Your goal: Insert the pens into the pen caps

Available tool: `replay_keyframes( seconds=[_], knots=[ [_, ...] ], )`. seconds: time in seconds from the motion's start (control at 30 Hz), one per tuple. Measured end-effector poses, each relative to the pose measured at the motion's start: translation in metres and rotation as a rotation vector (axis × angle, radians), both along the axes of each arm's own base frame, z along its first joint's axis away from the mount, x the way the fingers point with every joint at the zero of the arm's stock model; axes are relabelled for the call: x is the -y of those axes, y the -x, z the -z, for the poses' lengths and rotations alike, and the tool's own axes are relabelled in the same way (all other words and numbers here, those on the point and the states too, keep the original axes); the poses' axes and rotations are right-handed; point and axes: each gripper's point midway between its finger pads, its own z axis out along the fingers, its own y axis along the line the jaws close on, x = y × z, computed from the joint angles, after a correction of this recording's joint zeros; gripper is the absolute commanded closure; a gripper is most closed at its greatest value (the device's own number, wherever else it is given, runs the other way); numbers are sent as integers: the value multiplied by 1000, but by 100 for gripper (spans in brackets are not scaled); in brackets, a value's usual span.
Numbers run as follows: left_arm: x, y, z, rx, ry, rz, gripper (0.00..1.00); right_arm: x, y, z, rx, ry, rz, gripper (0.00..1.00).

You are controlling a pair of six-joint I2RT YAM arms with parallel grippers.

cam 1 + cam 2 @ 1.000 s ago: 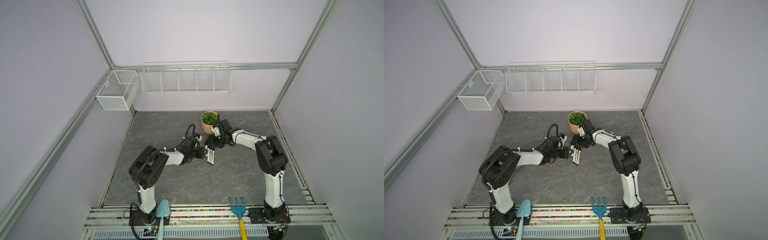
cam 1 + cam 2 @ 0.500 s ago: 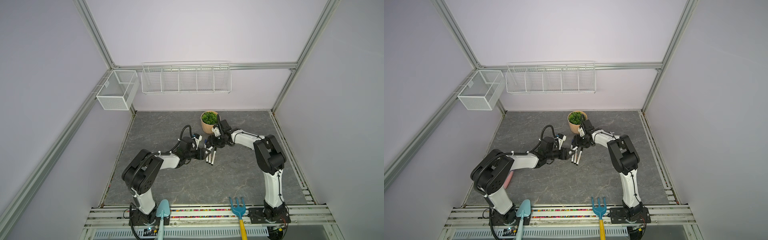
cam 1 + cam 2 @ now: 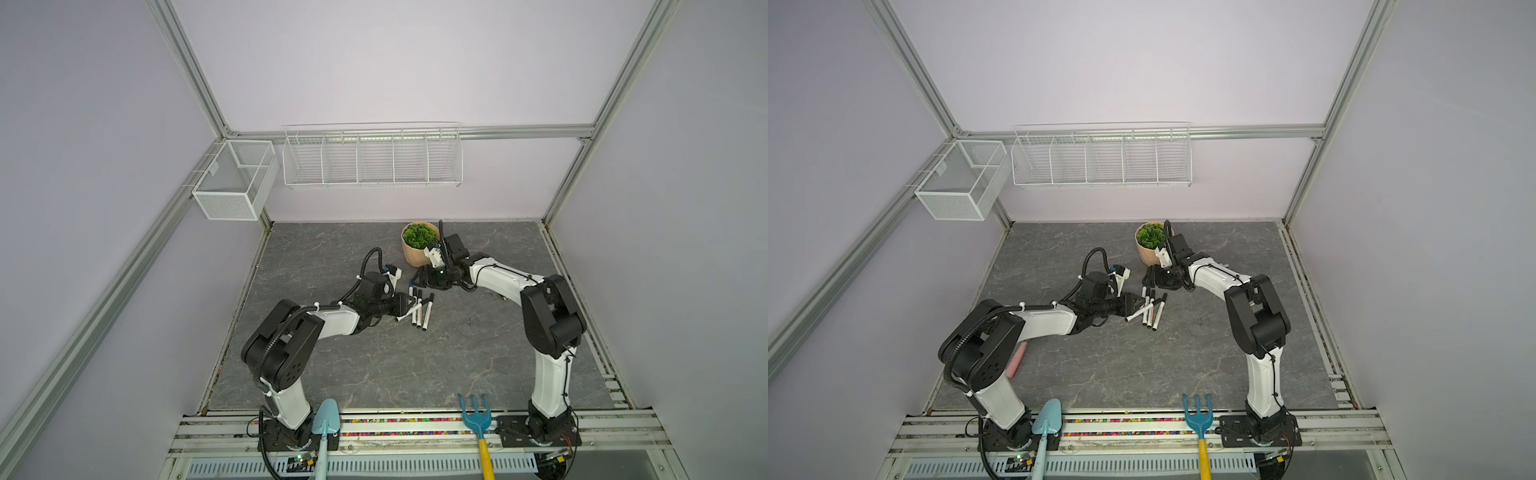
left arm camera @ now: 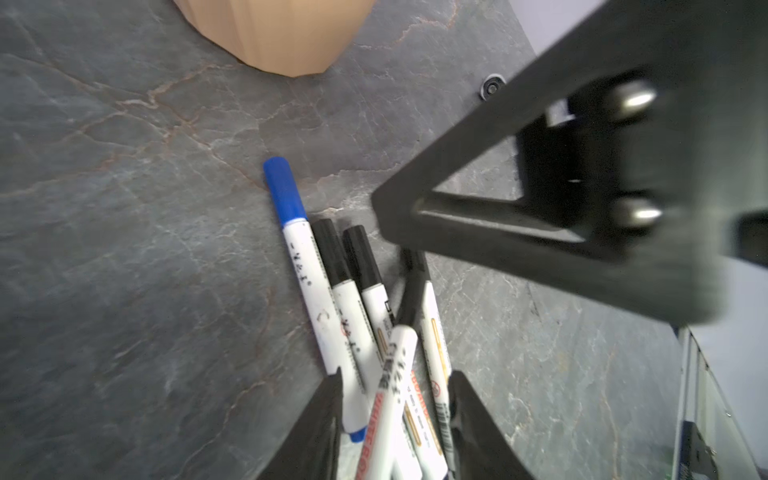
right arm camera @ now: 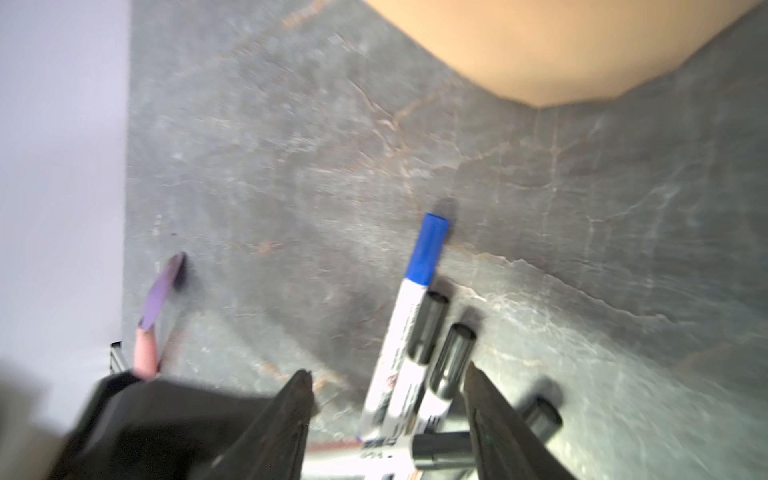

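Observation:
Several white pens (image 3: 420,309) (image 3: 1151,311) lie bunched mid-table. One carries a blue pen cap (image 4: 284,191) (image 5: 428,249), the others black pen caps (image 4: 332,249) (image 5: 428,328). One pen (image 4: 392,374) lies slanted across the rest. My left gripper (image 4: 397,376) (image 3: 409,309) is low at the pens' uncapped ends, its jaws apart with several barrels between them. My right gripper (image 5: 386,370) (image 3: 424,279) hangs open over the capped ends, gripping nothing.
A tan pot with a green plant (image 3: 419,245) stands just behind the right gripper. A pink and purple tool (image 3: 1017,361) lies by the left arm. A teal trowel (image 3: 324,424) and blue rake (image 3: 476,415) rest at the front rail. White wire baskets (image 3: 372,158) hang on the back wall.
The left arm drew back slightly to the left and its gripper stayed close to the pens. One pen now lies slanted across the others. The right gripper hardly moved.

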Motion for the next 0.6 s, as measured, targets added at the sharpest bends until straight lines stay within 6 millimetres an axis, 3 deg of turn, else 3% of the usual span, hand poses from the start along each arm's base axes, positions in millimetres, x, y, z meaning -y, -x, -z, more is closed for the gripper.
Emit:
replay_keyframes(
  seconds=[0.07,0.17,0.33,0.4,0.53,0.57,0.6],
  knots=[
    [-3,-3,2,2,-22,-23,45,8,-1,-16,30,-14,19,38],
    [-12,-9,5,17,-55,-73,40,37,-4,-29,63,-18,99,37],
    [-55,-2,-4,108,-117,-223,32,122,1,-36,154,118,312,33],
    [-77,-5,-21,169,-150,-320,31,150,7,-50,243,211,379,30],
    [-142,-26,-80,307,-204,-587,26,207,16,-91,460,405,537,20],
    [-160,-31,-93,334,-214,-648,20,219,18,-95,496,442,573,18],
    [-184,-36,-108,362,-229,-726,0,231,20,-96,527,483,604,14]
  ],
)
